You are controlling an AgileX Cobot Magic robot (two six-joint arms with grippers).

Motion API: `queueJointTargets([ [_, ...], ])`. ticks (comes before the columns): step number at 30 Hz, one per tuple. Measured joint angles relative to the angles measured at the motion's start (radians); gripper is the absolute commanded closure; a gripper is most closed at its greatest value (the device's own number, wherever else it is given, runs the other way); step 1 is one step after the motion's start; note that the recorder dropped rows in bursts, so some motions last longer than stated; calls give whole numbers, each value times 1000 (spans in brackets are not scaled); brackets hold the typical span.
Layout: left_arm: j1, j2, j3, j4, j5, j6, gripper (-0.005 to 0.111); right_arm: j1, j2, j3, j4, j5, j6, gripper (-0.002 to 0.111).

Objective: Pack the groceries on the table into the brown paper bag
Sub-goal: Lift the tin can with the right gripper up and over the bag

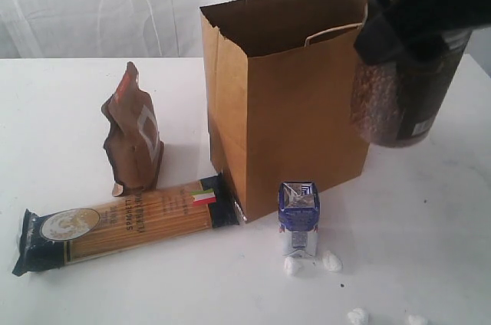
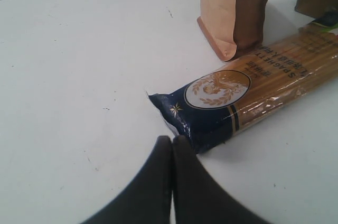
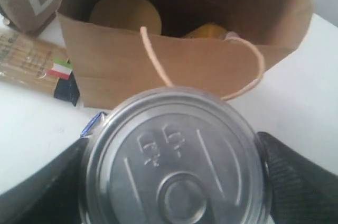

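Observation:
My right gripper (image 3: 177,182) is shut on the silver pull-tab can (image 3: 177,160), holding it in the air just off the right side of the brown paper bag (image 1: 291,110), near its rim. Inside the bag I see the jar's tan lid (image 3: 125,12) and part of the yellow bottle (image 3: 208,31). On the table (image 1: 61,103) left of the bag the brown pouch (image 1: 132,133) stands upright. The spaghetti packet (image 1: 123,221) lies in front of it. The small blue carton (image 1: 299,218) stands before the bag. My left gripper (image 2: 172,142) is shut and empty, held well above the table, back from the packet's dark end (image 2: 185,115).
Small white crumbs (image 1: 311,264) lie by the carton, and more (image 1: 383,316) sit near the front edge. A white curtain (image 1: 100,3) hangs behind the table. The bag's twisted handle (image 3: 158,60) loops up on the side nearest the can.

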State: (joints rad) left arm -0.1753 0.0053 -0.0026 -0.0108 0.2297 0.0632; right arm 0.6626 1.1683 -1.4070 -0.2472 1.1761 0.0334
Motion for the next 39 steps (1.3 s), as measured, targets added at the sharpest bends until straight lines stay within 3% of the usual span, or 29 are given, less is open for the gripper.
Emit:
queueJointTargets([
  [20, 0, 0, 0, 0, 0, 0, 107, -245, 0, -84, 2, -34, -44, 108],
  [39, 0, 0, 0, 0, 0, 0, 107, -272, 143, -240, 38, -284, -44, 108],
])
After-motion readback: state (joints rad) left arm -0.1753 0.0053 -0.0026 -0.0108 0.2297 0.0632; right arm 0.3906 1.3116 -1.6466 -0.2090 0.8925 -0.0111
